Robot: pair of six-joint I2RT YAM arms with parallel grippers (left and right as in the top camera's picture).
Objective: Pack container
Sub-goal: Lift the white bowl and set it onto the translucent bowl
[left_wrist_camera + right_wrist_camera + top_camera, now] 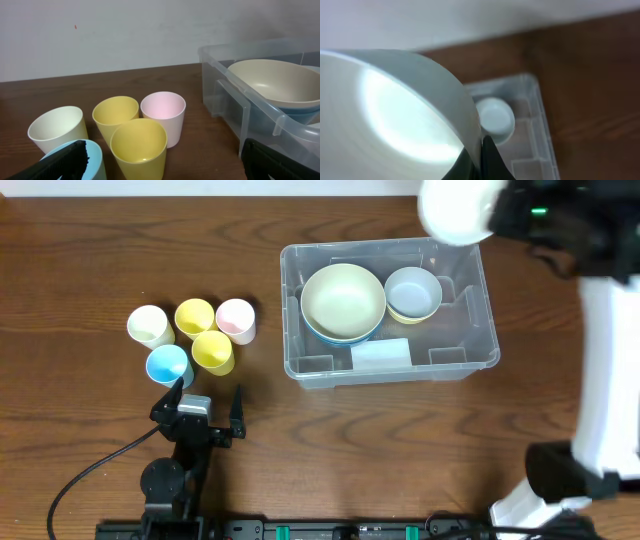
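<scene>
The clear container [470, 360] stands right of centre and holds a large cream bowl [343, 302] on a blue one and a small pale blue bowl [413, 292]. Its near wall shows in the left wrist view [260, 117] and its far corner in the right wrist view [535, 125]. My right gripper [481, 157] is shut on the rim of a white bowl [455, 208], held high above the container's back right corner. My left gripper [207, 397] is open and empty, just in front of several cups: cream [149, 326], yellow [194, 317], pink [236, 319], yellow [213, 350] and blue [168, 365].
The cups stand close together left of the container. In the left wrist view the near yellow cup [138, 147] sits between my open fingers. A black cable [85, 480] runs across the front left of the table. The right arm's white base [560, 480] stands at front right.
</scene>
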